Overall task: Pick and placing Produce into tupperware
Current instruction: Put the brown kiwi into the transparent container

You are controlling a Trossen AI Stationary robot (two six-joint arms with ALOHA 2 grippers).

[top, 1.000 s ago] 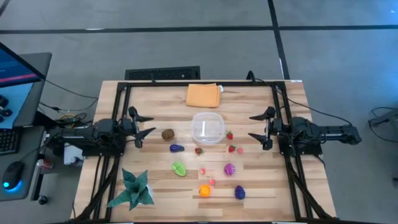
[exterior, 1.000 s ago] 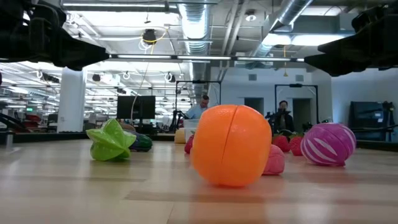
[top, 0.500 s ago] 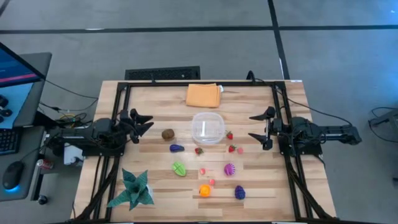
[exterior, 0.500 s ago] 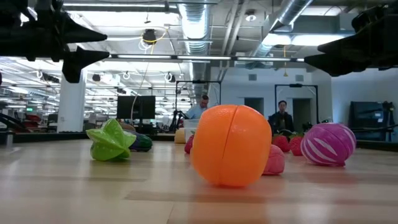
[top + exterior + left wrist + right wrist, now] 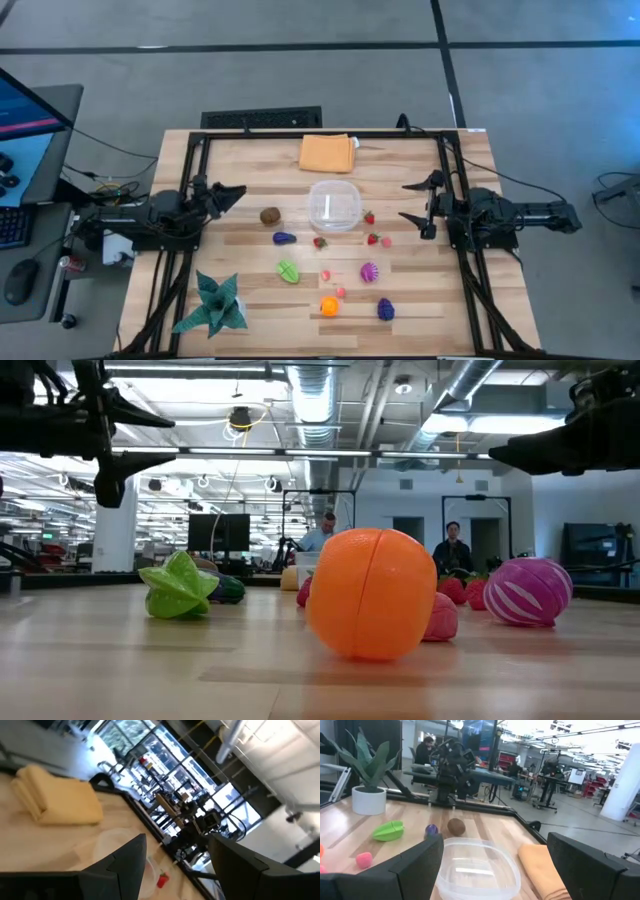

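Observation:
The produce lies loose on the wooden table: a brown piece [image 5: 270,215], a dark purple one [image 5: 284,238], a green one [image 5: 288,271], a magenta one [image 5: 370,271], an orange one [image 5: 329,306], another purple one [image 5: 385,309] and small red pieces [image 5: 373,238]. The clear tupperware [image 5: 333,205] stands mid-table with nothing in it. My left gripper [image 5: 228,194] hovers at the table's left edge, open, holding nothing. My right gripper [image 5: 408,201] hovers at the right edge, open wide, pointing level at the tupperware [image 5: 477,865].
A folded orange cloth [image 5: 327,153] lies by the far edge behind the tupperware. A green spiky plant [image 5: 213,305] stands at the near left corner. A black frame rail [image 5: 300,133] runs around the table. People stand in the room beyond the table.
My left gripper has rolled about the line it points along while staying in place at the left edge. Its two fingers, side by side from above before, now stand nearly one over the other. Nothing on the table has moved.

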